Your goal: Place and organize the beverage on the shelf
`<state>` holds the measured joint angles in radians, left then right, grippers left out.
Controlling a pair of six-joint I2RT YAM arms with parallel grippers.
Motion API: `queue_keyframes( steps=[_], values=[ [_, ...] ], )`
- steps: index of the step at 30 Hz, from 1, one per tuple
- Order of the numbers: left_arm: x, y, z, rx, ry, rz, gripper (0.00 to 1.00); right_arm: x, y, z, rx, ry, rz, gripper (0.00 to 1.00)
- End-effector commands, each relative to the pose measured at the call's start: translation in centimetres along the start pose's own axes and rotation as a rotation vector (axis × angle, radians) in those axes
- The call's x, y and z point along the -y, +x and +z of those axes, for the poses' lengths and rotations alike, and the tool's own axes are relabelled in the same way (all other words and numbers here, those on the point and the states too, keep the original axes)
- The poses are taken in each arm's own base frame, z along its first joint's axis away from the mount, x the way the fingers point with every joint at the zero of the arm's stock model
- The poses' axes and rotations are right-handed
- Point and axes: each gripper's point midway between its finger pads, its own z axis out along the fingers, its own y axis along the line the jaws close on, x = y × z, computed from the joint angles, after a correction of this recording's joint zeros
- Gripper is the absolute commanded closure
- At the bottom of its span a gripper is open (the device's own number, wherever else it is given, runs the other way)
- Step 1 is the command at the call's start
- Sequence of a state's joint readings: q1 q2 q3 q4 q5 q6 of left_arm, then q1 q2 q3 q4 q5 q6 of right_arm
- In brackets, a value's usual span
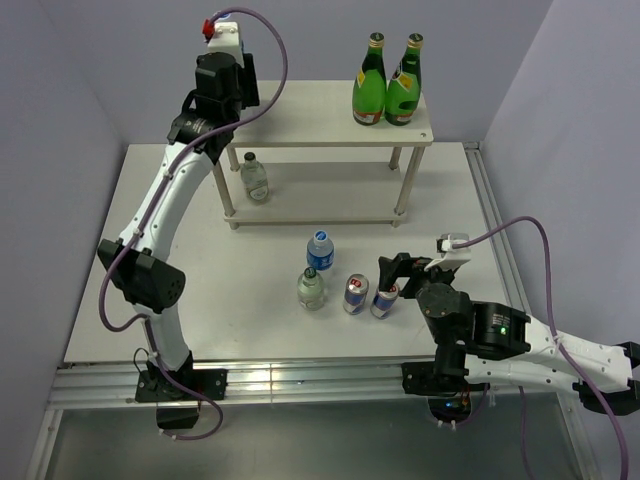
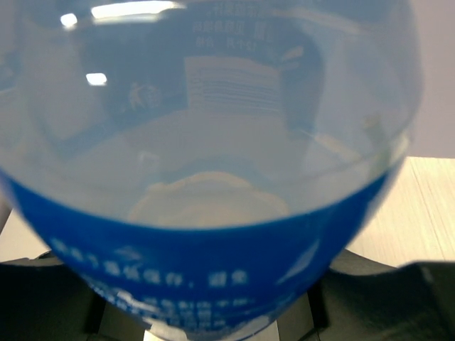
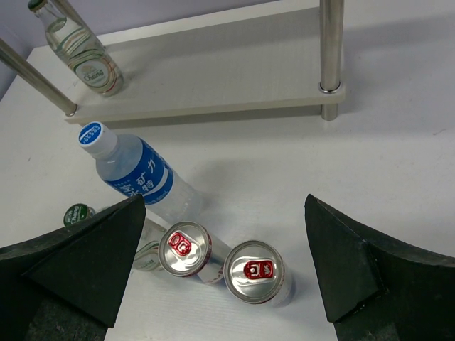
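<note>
Bottle (image 2: 213, 270) is being clamped by L gripper (image 1: 228, 80) at shelf (image 1: 320, 115) edge; may topple if released off-board. R gripper (image 3: 226, 206) is spread wide.

My L arm (image 1: 165, 190) reaches high over the shelf's (image 1: 330, 130) left end, L claw (image 2: 224, 312) clamped on a water bottle (image 2: 213, 142). R arm (image 1: 520, 345) sits low in front of the shelf, R claw (image 3: 224, 209) spread wide, angled downward.

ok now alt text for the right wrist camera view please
The right claw hangs open above two upright silver cans, with a blue-labelled water bottle and a green-capped bottle beside them on the white table. Behind, the shelf holds a small clear bottle on its lower board.
</note>
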<state>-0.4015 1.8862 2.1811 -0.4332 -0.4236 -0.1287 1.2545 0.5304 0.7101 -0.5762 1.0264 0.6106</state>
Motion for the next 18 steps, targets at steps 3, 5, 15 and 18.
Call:
queue_keyframes(
  steps=[3, 5, 15, 18],
  values=[
    [-0.7, -5.0, -2.7, 0.147, 0.023, -0.103, 0.96, -0.2, -0.6, 0.0, 0.028, 0.001, 0.034, 0.0],
    [-0.8, -3.8, -2.6, 0.126, 0.022, -0.103, 0.84, -0.2, -0.6, 0.0, 0.025, 0.0, 0.031, 0.0],
    [-1.8, -3.4, -4.1, 0.137, 0.005, -0.112, 0.01, -0.1, -0.6, -0.2, 0.023, -0.003, 0.046, 0.0],
    [-2.1, -3.8, -4.8, 0.152, 0.002, -0.12, 0.01, -0.1, -0.6, -0.2, 0.022, -0.004, 0.046, 0.0]
  ],
)
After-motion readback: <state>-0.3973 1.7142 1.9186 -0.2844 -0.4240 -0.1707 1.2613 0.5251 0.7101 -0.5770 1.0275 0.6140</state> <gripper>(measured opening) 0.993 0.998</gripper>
